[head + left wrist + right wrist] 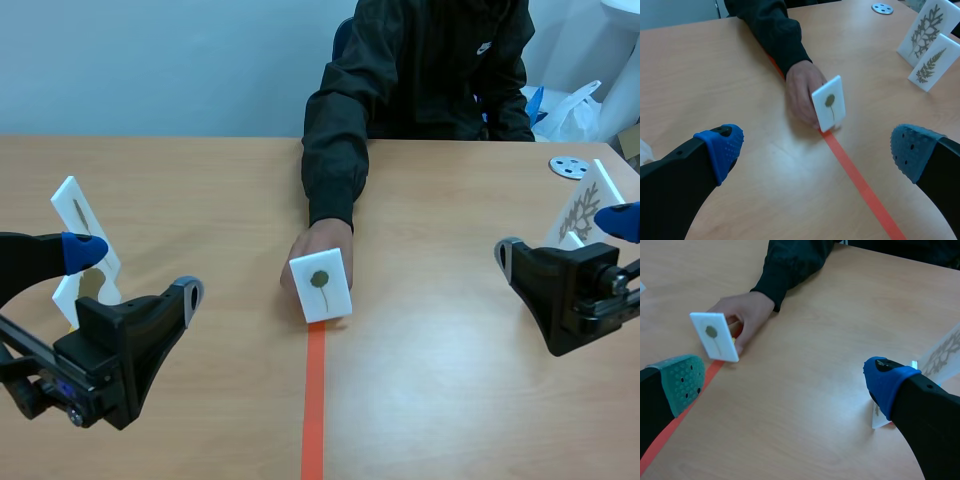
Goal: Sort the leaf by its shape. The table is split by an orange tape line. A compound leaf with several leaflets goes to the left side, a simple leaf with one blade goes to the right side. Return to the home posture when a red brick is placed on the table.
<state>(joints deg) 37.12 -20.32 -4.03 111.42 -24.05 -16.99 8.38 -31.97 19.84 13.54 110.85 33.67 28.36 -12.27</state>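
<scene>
**Left gripper** [816, 150]: the two fingers are standing wide apart and gripping nothing, and the gripper is hovering low over the table [715, 60] on the near left.

**Right gripper** [784, 381]: the fingers are likewise gaping wide with nothing between them, and the gripper is hovering on the near right.

**Leaf card** [321, 285]: ahead of both grippers and well apart from them, the card is standing on the orange tape line [313, 400]. It is propped nearly upright and is facing the robot. It is showing a single rounded blade on a thin stalk.

**Person's hand** [318, 240]: the hand is gripping the leaf card from behind, and its black sleeve [335, 150] is reaching in from across the table.

**Left side:** just behind the left gripper, a white card [75, 205] bearing a narrow single blade is standing.

**Right side:** near the right gripper, a taller card [927, 27] bearing a branching frond and a shorter card [932, 62] bearing a feathery frond are standing just beside each other. A grey perforated disc [882, 8] is lying beyond them.
</scene>
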